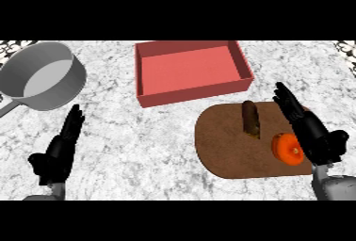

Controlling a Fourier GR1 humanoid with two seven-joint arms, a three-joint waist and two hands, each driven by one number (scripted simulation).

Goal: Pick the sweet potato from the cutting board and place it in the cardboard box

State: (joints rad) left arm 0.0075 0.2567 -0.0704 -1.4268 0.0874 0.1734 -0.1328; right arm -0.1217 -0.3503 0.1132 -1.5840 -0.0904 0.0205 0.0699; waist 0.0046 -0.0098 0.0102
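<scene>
A dark brown cutting board (230,150) lies at the right of the counter. On it rests a long brown sweet potato (251,119), near the board's far edge. A round orange item (288,147) sits by the board's right edge. My right hand (311,133) hovers over that right edge, fingers straight and pointing away, touching or just beside the orange item and a short way right of the sweet potato. It holds nothing. The reddish cardboard box (146,70) stands open and empty behind the board. My left hand (61,147) rests open at the lower left.
A grey saucepan (43,75) stands at the far left, its handle pointing toward the left edge. Marbled counter (139,141) lies bare between my left hand and the board.
</scene>
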